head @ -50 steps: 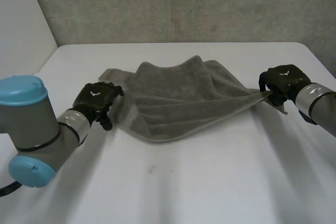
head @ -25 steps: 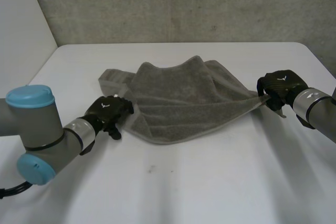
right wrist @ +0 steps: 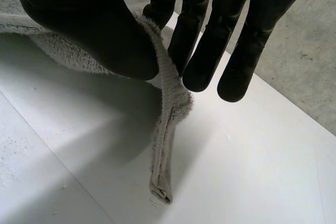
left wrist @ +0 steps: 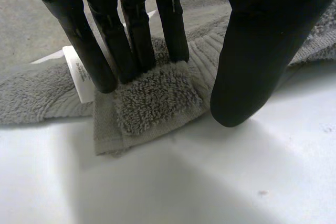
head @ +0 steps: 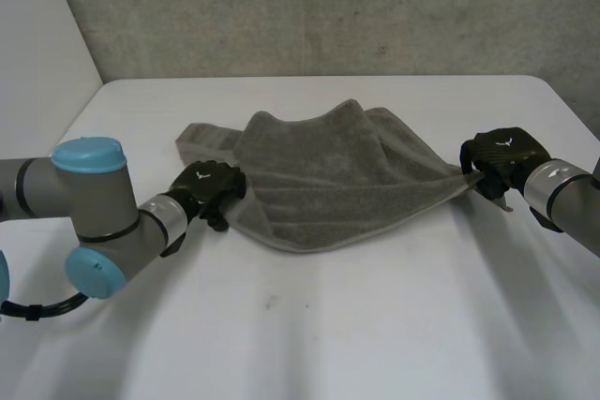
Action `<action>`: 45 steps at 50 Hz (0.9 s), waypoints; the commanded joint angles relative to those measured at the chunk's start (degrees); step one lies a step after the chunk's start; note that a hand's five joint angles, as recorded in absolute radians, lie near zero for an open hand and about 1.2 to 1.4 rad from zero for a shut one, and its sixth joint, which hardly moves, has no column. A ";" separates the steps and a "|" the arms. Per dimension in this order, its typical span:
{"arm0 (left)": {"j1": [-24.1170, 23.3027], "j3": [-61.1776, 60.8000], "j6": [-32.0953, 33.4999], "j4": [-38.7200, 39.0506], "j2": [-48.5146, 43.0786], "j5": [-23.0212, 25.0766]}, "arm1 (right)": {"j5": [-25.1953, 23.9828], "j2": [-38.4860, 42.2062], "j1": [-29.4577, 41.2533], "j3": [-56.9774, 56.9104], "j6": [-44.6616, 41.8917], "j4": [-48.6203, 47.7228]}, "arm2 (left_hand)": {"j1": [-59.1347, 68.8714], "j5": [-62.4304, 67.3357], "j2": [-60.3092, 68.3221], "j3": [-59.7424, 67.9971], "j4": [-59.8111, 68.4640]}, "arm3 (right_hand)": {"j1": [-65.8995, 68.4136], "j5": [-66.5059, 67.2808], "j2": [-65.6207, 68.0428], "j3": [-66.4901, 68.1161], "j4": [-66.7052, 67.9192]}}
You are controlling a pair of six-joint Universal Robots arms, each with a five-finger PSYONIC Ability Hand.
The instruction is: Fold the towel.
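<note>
You see left hand (head: pixel 206 189), fingers (left wrist: pixel 131 30) straight, pressing corner of gray towel (head: pixel 328 170) onto white counter (head: pixel 375 325), thumb apart; right hand (head: pixel 502 156) pinches opposite end.

**A robot test station in a lab**

Two machine arms reached in from both sides over a plain white tabletop (head: pixel 375 325): the left arm (head: pixel 94 208) with grey joints and light-blue caps (head: pixel 87 152), and the right arm (head: pixel 562 189) in grey. They marked the spot as a workplace for robot trials. Behind the tabletop stood a rough grey wall (head: pixel 328 7), speckled and unpainted like bare concrete. A smooth white panel (head: pixel 37 44) closed off the left side, so the setting looked like a screened-off cell. A grey towel (head: pixel 319 175) lay on the tabletop, an everyday household thing in technical surroundings.
</note>
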 commanded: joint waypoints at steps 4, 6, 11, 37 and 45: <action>-0.53 0.97 0.04 -0.14 0.60 -0.47 | 0.00 0.00 -0.09 -0.27 0.00 -0.28 | 41.16 41.68 41.14 41.45 41.42 | 0.31 10.71 10.55 10.40 10.31; -0.79 0.18 0.13 -0.67 3.92 -1.09 | -0.09 -0.61 -0.17 -0.62 0.00 -0.19 | 41.16 41.68 41.14 41.45 41.42 | 0.31 10.71 10.55 10.40 10.31; -0.61 -3.24 0.74 -1.11 10.86 -2.49 | -0.09 -2.10 -0.26 -1.23 0.00 0.25 | 41.16 41.68 41.14 41.45 41.42 | 0.31 10.71 10.55 10.40 10.31; 3.34 -8.01 16.91 -19.65 50.33 -4.69 | 0.44 -29.52 -1.93 -11.94 -10.46 18.70 | 41.16 41.68 41.14 41.45 41.42 | 0.31 10.71 10.55 10.40 10.31; 5.88 -5.54 17.09 -24.04 50.00 -4.43 | 0.35 -26.91 -1.85 -18.19 -11.42 27.57 | 41.16 41.68 41.14 41.45 41.42 | 0.31 10.71 10.55 10.40 10.31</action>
